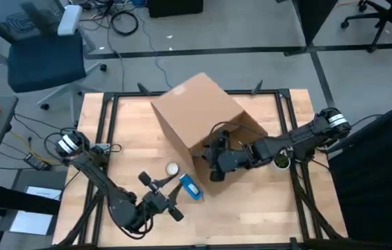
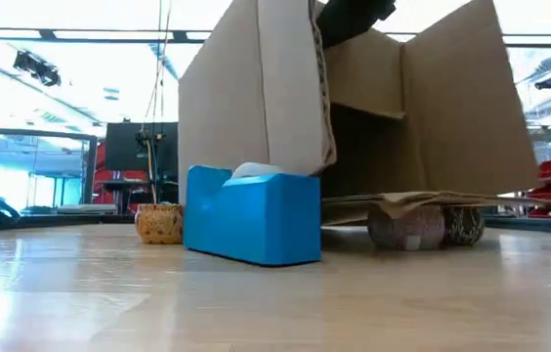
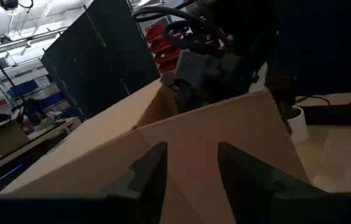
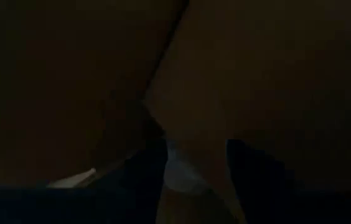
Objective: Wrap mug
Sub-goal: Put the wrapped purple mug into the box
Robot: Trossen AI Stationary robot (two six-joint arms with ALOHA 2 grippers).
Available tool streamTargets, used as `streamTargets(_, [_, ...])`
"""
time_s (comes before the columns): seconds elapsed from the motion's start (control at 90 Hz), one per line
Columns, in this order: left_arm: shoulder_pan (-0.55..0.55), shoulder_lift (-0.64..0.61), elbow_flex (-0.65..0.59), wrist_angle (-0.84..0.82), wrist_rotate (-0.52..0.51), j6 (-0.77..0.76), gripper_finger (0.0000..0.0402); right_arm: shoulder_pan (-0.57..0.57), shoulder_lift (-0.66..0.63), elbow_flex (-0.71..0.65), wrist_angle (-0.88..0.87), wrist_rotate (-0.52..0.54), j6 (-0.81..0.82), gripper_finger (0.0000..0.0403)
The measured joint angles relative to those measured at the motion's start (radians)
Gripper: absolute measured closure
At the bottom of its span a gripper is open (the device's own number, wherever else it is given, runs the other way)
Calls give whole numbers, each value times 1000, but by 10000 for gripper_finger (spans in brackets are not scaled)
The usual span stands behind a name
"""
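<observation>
— Starting with the left pincer (image 1: 162, 198): where is it?

— High over the front of the counter (image 1: 265, 208), just beside the blue tape dispenser (image 1: 190, 187). Its fingers (image 3: 154, 171) are spread wide with nothing between them, and they point at the side of the cardboard box (image 1: 199, 114).

— And the box itself?

— It sits mid-counter, tipped on its side, with its open mouth turned towards the right arm. In the low view a bottom flap lies over two patterned round things (image 2: 407, 227); I cannot tell what those are.

— The right pincer (image 1: 215, 167)?

— Right at the box's mouth, with the arm stretched in from the right edge of the counter. Its wrist view is very dark, showing only brown cardboard close ahead, so I cannot tell whether it is wide, narrow or holding something.

— Where is the mug?

— A white mug (image 1: 281, 162) stands upright on the counter, outside the box near its right corner and close against the right arm. Nothing grips it.

— Anything else?

— A small woven cup (image 2: 159, 223) stands near the dispenser, to its left.
</observation>
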Motion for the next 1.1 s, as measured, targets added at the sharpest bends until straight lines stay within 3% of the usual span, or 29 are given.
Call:
streamTargets(0.4, [-40, 1, 0, -47, -1, -79, 273, 51, -56, 2, -38, 0, -31, 251])
streamTargets(0.667, [-41, -24, -1, -12, 0, -73, 273, 187, -216, 3, -214, 19, 137, 251])
streamTargets(0.856, [31, -166, -1, -3, -3, 1, 273, 271, -279, 4, -307, 20, 358, 251])
streamTargets(1.1, [178, -412, 0, -2, -3, 43, 273, 301, -205, -72, -339, 21, 500, 251])
